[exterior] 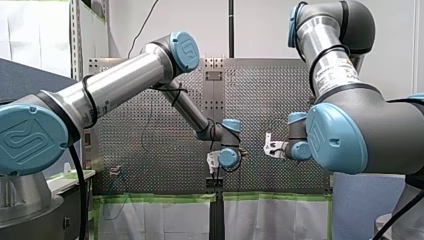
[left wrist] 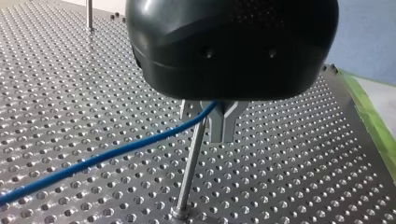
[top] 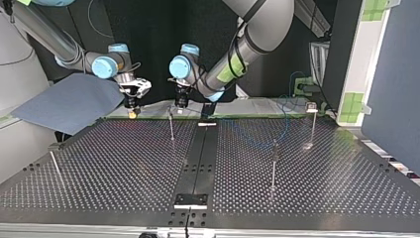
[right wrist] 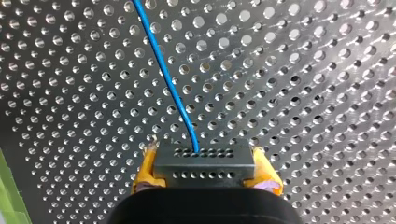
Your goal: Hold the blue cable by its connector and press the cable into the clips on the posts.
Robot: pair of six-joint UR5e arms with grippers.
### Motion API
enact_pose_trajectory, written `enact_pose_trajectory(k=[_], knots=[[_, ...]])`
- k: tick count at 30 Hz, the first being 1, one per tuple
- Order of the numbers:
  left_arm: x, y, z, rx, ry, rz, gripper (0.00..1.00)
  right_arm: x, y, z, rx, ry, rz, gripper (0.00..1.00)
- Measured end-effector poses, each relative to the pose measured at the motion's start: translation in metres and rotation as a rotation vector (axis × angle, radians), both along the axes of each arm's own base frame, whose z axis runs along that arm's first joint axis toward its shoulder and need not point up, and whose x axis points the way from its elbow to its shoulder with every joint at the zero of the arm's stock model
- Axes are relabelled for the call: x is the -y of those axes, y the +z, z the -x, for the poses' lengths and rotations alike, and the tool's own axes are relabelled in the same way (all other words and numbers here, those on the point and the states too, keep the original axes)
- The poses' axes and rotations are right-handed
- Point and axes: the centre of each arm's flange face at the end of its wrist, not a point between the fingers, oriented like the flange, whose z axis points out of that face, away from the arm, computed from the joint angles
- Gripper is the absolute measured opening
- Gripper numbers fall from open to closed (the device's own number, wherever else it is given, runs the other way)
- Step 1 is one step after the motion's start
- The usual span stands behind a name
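- My right tool [right wrist: 205, 173] is clamped on the dark grey connector [right wrist: 204, 161]. Its yellow pads [right wrist: 144, 169] press on the block's two short ends.
- The blue cable [right wrist: 164, 77] leaves the connector's far face. It runs ahead of the tool, curving just above the perforated bench [right wrist: 308, 93].
- In the top view my right tool [top: 132, 110] hangs low over the bench's far edge, left of the middle seam. A blue-grey sheet [top: 69, 101] lies just beside it, off the bench.
- My left tool [left wrist: 212, 122] sits at the head of a thin metal post [left wrist: 190, 165]. The cable [left wrist: 107, 156] comes up slantwise from the bench [left wrist: 70, 84] and ends right at the tool, where the post's top meets it.
- I cannot tell whether my left tool is closed on the cable or only resting against it, since its black housing hides most of it.
- In the top view my left tool [top: 181, 103] stands near my right one, over the rear post [top: 171, 126].
- Three more posts stand apart on the bench [top: 124, 163]: one at the view's left [top: 54, 166] and two at its right [top: 273, 166] [top: 312, 124].
- Loose cable [top: 286, 121] lies on the bench's right half.
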Motion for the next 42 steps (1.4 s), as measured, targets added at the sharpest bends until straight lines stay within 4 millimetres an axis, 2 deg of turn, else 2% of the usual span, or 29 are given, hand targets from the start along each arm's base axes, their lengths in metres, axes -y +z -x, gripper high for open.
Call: enact_pose_trajectory(k=[10,21,34,38,42], knots=[[-0.002,0.001,-0.006,0.001,-0.008,0.008,0.0,0.008,0.002,-0.004,-0.002,0.008,0.007,0.0],[-0.003,0.015,-0.027,0.023,-0.002,0.044,0.0,0.011,0.006,-0.012,-0.009,0.019,0.014,0.0],[-0.007,-0.002,-0.051,-0.004,-0.012,0.029,0.0,0.021,0.012,-0.014,-0.003,0.018,0.036,0.0],[-0.002,0.0,-0.057,-0.002,-0.032,0.034,0.0,0.025,0.013,-0.014,-0.002,0.016,0.042,0.0],[-0.001,0.008,-0.066,0.008,-0.033,0.044,0.0,0.029,0.005,-0.015,-0.004,0.017,0.034,0.0]])
